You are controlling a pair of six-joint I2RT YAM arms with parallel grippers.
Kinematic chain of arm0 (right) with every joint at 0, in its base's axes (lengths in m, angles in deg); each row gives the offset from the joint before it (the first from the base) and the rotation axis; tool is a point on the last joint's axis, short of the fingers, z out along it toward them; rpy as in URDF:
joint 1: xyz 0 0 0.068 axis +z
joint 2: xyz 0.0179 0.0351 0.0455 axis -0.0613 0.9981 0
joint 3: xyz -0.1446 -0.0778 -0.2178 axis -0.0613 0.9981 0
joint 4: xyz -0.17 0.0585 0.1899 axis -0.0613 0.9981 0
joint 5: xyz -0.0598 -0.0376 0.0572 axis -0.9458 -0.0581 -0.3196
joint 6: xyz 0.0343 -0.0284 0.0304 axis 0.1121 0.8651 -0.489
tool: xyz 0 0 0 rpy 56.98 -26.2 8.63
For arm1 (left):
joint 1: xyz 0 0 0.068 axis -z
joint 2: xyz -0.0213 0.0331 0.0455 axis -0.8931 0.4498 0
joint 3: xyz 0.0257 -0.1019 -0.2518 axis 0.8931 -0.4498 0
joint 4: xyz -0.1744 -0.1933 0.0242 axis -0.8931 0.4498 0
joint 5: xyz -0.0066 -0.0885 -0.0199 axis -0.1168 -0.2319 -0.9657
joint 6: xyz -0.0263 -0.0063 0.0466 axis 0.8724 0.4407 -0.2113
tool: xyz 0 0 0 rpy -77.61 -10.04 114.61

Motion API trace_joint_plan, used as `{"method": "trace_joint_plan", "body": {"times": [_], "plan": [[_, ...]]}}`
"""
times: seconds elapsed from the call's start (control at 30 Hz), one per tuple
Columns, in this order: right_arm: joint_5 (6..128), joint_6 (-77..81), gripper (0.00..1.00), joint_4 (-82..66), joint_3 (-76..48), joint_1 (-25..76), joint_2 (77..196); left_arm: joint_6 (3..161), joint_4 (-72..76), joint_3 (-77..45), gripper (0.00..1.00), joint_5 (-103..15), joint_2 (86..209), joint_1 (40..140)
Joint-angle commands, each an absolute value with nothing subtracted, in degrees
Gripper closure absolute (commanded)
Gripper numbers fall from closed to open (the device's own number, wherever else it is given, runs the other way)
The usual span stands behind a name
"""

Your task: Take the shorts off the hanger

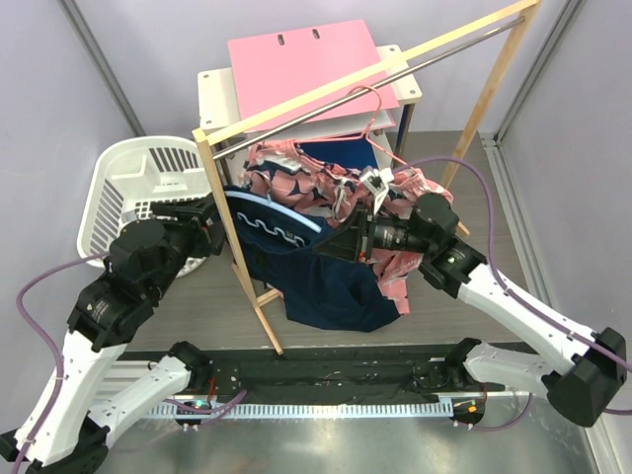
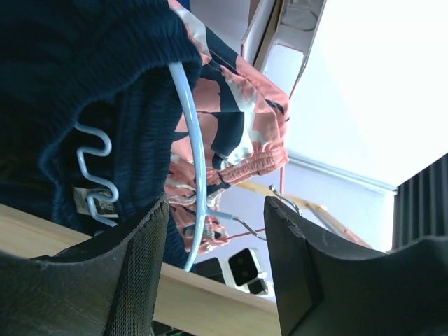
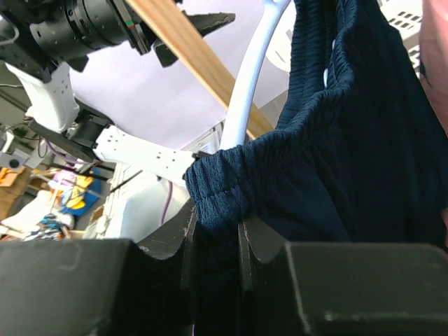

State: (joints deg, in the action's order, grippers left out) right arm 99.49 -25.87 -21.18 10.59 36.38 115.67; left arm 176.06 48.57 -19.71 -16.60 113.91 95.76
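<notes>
The navy shorts [image 1: 316, 281] hung on the pale blue hanger [image 2: 196, 147] beside the wooden rack post [image 1: 232, 237], with the waistband running left to right. The right gripper [image 3: 217, 220] pinched the waistband's right end. The left gripper [image 2: 213, 206], its jaws spread, straddled the hanger's left arm.

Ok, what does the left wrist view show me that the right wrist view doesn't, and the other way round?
Only left wrist: the wavy notch in the hanger, and the left gripper open, with the hanger's pale arm showing between its fingers. Only right wrist: the right gripper shut on the waistband of the navy shorts, with the left arm beyond. Both: the navy shorts, the salmon printed shorts, the hanger and the wooden rail.
</notes>
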Motion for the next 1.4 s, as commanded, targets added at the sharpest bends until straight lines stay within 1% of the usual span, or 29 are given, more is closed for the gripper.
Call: {"method": "trace_joint_plan", "body": {"times": [0.0,0.2,0.4,0.47,0.63,0.87,1.23,1.27,1.3,1.33,1.37], "plan": [[102.6,-28.3,0.99,-33.1,2.8,37.8,118.9,181.1,44.4,-19.4,0.43,-16.9,114.4,95.8],[101.5,-29.5,0.99,-35.0,0.4,41.0,123.2,181.9,43.3,-20.7,0.45,-16.7,114.8,95.8],[100.9,-29.5,0.99,-37.3,-1.0,44.6,126.6,183.5,42.7,-23.2,0.51,-12.6,113.0,95.8],[100.9,-29.3,0.99,-37.4,-1.6,45.3,127.4,183.4,41.9,-24.0,0.55,-11.1,112.6,95.8],[100.9,-29.3,0.99,-38.3,-1.5,45.4,127.8,183.3,42.5,-24.3,0.59,-9.4,113.2,95.8],[102.6,-30.2,0.99,-39.2,-1.3,45.5,128.2,183.6,39.4,-26.9,0.64,-8.9,113.6,95.7],[105.2,-34.6,0.99,-43.6,-2.0,45.5,129.0,181.6,32.1,-29.4,0.67,-10.7,115.4,94.8],[105.5,-35.2,0.99,-44.2,-1.6,45.5,129.1,181.3,31.1,-29.1,0.70,-11.1,115.7,94.7],[106.0,-36.0,0.99,-44.6,-1.6,45.5,129.0,181.0,30.4,-29.1,0.78,-11.9,116.4,94.6],[106.2,-36.3,0.99,-45.0,-1.4,45.5,129.1,180.8,30.1,-29.0,0.83,-12.1,116.7,94.4],[106.2,-36.4,0.99,-45.0,-1.3,45.5,129.0,180.8,29.8,-28.8,0.95,-12.4,116.9,94.2]]}}
